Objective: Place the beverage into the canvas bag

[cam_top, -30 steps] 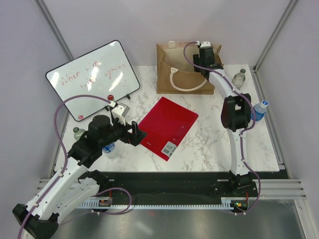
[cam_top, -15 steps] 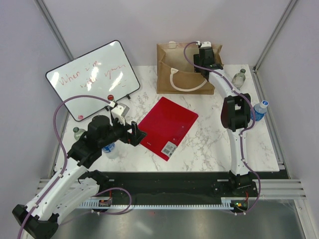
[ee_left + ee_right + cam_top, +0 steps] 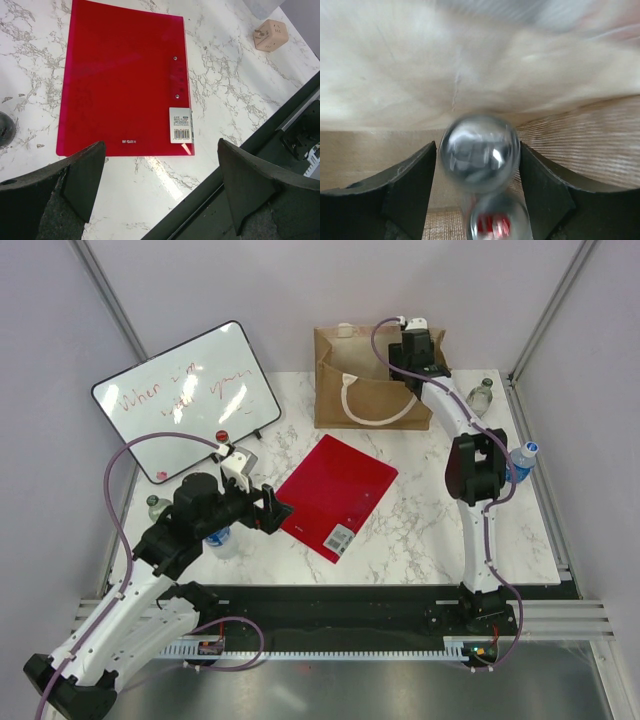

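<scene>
marble table [image 3: 420,510], canvas bag [image 3: 340,355] at its far edge. beverage can [image 3: 480,155] — seen end-on, long axis running out along the fingers — sits squarely between the jaws of the right gripper [image 3: 478,147], inside the bag's walls; it is blurred, so clamped or just released cannot be told. left gripper [image 3: 160,145] gapes wide over red folder [image 3: 120,75], well away. versus a second earlier: right wrist shifted slightly rearward.

A lab test cell: marble-top table [image 3: 420,530] between plain lilac walls [image 3: 300,280] and aluminium posts [image 3: 108,288].

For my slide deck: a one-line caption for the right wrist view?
Right gripper inside the canvas bag, a shiny can between its fingers.
</scene>
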Controlling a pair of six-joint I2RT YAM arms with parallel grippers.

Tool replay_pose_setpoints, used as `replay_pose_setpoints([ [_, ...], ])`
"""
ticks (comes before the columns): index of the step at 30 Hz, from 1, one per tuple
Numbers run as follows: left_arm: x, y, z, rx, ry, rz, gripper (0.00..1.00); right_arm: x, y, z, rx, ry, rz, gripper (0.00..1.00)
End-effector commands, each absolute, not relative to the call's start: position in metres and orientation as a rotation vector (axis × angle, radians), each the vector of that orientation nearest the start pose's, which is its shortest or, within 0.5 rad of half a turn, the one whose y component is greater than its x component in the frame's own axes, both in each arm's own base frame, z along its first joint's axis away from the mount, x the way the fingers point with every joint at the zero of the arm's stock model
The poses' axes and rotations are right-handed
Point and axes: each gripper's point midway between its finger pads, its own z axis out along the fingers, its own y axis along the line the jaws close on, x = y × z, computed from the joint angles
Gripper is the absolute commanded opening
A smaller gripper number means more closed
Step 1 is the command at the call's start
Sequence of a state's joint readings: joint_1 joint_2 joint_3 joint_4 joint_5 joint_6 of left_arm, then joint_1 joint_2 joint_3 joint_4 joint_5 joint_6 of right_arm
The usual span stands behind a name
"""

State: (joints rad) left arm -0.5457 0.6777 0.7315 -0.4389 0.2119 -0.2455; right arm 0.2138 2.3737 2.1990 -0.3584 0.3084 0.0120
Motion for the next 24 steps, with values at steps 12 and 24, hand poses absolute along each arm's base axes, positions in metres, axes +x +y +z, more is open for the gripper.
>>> replay_pose_setpoints([
  [12, 0.206, -0.178, 0.232, 0.455, 1.925, -0.709, 1.00, 0.634, 0.084, 0.274, 0.044, 1.879, -0.097, 0.74],
  [24, 0.204, -0.177, 0.237, 0.451, 1.908, -0.716, 1.00, 0.572, 0.089, 0.378, 0.113, 1.769, 0.086, 0.75],
])
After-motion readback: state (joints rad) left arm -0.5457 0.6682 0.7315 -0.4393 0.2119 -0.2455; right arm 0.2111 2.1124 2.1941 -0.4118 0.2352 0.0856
